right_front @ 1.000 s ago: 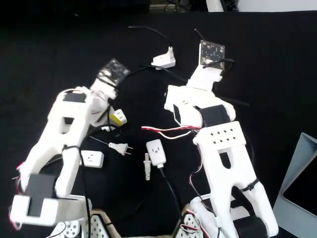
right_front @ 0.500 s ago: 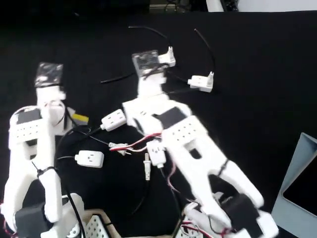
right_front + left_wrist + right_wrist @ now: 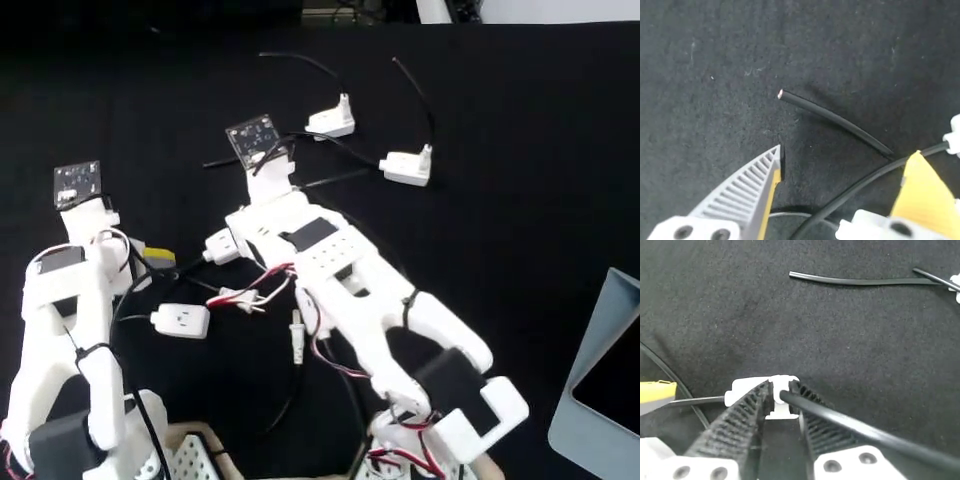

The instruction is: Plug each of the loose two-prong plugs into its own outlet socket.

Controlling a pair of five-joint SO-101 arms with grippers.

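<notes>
My right gripper (image 3: 780, 399) is shut on a white plug at a white outlet socket (image 3: 747, 390), which lies at centre left of the black table (image 3: 222, 244); a black cord runs between the jaws. My left gripper (image 3: 840, 172) stands open just left of it, yellow finger (image 3: 160, 258) near the socket, with black cords (image 3: 835, 119) below it. A second socket (image 3: 182, 320) lies in front of the left arm. Two more sockets (image 3: 330, 122) (image 3: 405, 167) lie at the back. A loose two-prong plug (image 3: 240, 298) and another plug (image 3: 297, 332) rest near the middle.
Black cords (image 3: 300, 62) curl across the back of the black cloth. A grey-blue box (image 3: 600, 380) stands at the right edge. Red and white arm wires (image 3: 262, 285) hang over the two-prong plug.
The right arm has swung left from the back sockets to the centre-left socket. The left arm has pulled back to the left, away from that socket.
</notes>
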